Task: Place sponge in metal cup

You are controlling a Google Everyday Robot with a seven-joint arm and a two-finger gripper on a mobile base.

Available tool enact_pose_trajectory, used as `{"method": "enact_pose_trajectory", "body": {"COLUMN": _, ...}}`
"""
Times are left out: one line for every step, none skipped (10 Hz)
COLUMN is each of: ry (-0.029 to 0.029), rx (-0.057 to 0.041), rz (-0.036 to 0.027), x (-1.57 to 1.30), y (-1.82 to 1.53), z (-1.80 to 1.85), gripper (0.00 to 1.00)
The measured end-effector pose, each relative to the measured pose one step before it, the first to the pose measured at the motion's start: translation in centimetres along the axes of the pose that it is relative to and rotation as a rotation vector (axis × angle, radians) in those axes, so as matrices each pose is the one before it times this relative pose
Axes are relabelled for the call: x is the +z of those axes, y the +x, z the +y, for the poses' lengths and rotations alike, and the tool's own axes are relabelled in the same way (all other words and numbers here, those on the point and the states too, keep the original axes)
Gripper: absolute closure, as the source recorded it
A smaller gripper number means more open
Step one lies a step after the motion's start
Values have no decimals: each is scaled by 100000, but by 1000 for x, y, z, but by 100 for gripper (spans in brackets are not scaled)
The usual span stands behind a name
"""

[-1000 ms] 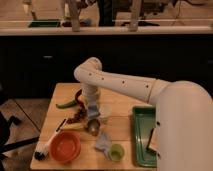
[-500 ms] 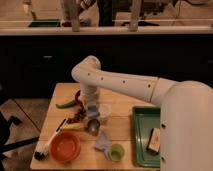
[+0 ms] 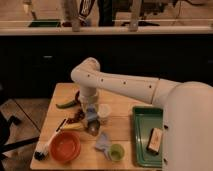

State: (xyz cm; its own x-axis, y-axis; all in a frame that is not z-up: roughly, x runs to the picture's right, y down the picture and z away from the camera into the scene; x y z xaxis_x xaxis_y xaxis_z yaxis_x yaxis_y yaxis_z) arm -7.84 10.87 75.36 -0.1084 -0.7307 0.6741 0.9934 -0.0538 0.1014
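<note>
My gripper [image 3: 90,117] hangs from the white arm [image 3: 120,85], pointing down over the middle of the wooden table [image 3: 122,102]. Directly below it stands a small dark metal cup [image 3: 93,129]. A pale bluish piece shows at the gripper's tip; I cannot tell whether it is the sponge. A yellow flat piece [image 3: 73,127] lies just left of the metal cup.
A white cup [image 3: 104,112] stands right of the gripper. A green pepper [image 3: 65,104] lies at left. At the front are a red bowl [image 3: 65,146], a brush [image 3: 46,145], a blue cloth [image 3: 103,142] and a green cup [image 3: 116,151]. A green tray [image 3: 142,117] holds a tan block [image 3: 155,140].
The gripper has moved slightly. The things on the table have not moved.
</note>
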Motion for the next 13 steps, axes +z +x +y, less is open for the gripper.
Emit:
{"method": "enact_pose_trajectory", "body": {"ry": 366, "rx": 91, "rz": -423, "x": 71, "y": -329, "z": -93, "gripper": 100}}
{"method": "enact_pose_trajectory", "body": {"ry": 354, "rx": 277, "rz": -565, "x": 119, "y": -444, "z": -12, "gripper": 100}}
{"method": "enact_pose_trajectory", "body": {"ry": 369, "rx": 602, "rz": -881, "x": 190, "y": -747, "z": 65, "gripper": 100}}
{"method": "enact_pose_trajectory", "body": {"ry": 338, "rx": 454, "rz": -500, "x": 79, "y": -517, "z": 14, "gripper": 100}}
{"method": "enact_pose_trajectory", "body": {"ry": 217, "rx": 397, "rz": -342, "x": 44, "y": -478, "z": 45, "gripper": 100}}
{"method": "enact_pose_trajectory", "body": {"ry": 218, "rx": 447, "rz": -456, "x": 38, "y": -491, "z": 106, "gripper": 100}}
{"method": "enact_pose_trajectory", "body": {"ry": 427, "rx": 259, "rz": -192, "x": 9, "y": -306, "z": 20, "gripper": 100}}
{"method": "enact_pose_trajectory", "body": {"ry": 386, "rx": 47, "rz": -212, "x": -4, "y": -243, "z": 5, "gripper": 100}}
{"method": "enact_pose_trajectory", "body": {"ry": 368, "rx": 107, "rz": -252, "x": 46, "y": -187, "z": 69, "gripper": 100}}
{"method": "enact_pose_trajectory", "body": {"ry": 480, "rx": 246, "rz": -229, "x": 65, "y": -133, "z": 81, "gripper": 100}}
{"method": "enact_pose_trajectory", "body": {"ry": 232, "rx": 90, "rz": -206, "x": 86, "y": -50, "z": 108, "gripper": 100}}
{"method": "enact_pose_trajectory", "body": {"ry": 461, "rx": -75, "rz": -319, "x": 135, "y": -35, "z": 93, "gripper": 100}}
{"method": "enact_pose_trajectory", "body": {"ry": 284, "rx": -124, "rz": -273, "x": 86, "y": -27, "z": 86, "gripper": 100}}
